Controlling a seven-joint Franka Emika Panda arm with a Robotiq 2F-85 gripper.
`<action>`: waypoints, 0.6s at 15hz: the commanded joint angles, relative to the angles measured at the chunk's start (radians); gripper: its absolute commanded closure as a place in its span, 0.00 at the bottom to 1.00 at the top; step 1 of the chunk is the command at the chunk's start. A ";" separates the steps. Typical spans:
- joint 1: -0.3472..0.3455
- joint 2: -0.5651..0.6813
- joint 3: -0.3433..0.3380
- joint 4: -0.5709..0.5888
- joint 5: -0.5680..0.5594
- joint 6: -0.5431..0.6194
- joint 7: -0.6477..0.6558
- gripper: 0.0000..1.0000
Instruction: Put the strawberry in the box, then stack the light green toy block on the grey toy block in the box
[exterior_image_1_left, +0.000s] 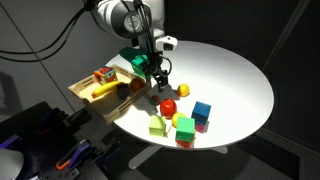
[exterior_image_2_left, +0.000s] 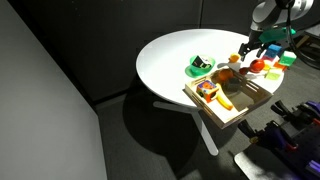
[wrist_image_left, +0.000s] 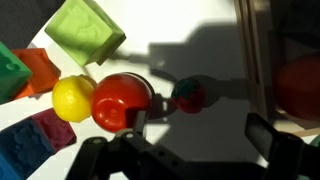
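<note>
In the wrist view the strawberry (wrist_image_left: 190, 95), small, dark red and green-topped, lies on the white table just beyond my open gripper (wrist_image_left: 200, 125), in line with the gap between its fingers and untouched. The light green toy block (wrist_image_left: 85, 30) sits at the upper left, past a red ball (wrist_image_left: 120, 100). The box (wrist_image_left: 252, 60) shows as a wooden rim at the right. In both exterior views the gripper (exterior_image_1_left: 155, 72) (exterior_image_2_left: 250, 50) hangs low beside the box (exterior_image_1_left: 85, 95) (exterior_image_2_left: 240, 112). The grey toy block is in the box.
A yellow ball (wrist_image_left: 72, 97), a blue block (wrist_image_left: 25, 150) and an orange block (wrist_image_left: 38, 70) crowd the left. A green-and-white dish (exterior_image_1_left: 133, 60) stands behind the gripper. The box holds a multicoloured block (exterior_image_1_left: 103, 75) and a yellow toy (exterior_image_1_left: 103, 91).
</note>
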 joint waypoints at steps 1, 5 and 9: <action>0.000 0.000 0.000 0.002 0.000 -0.003 0.000 0.00; 0.000 0.000 0.000 0.003 0.000 -0.003 0.000 0.00; -0.015 0.014 0.015 -0.001 0.022 0.028 -0.034 0.00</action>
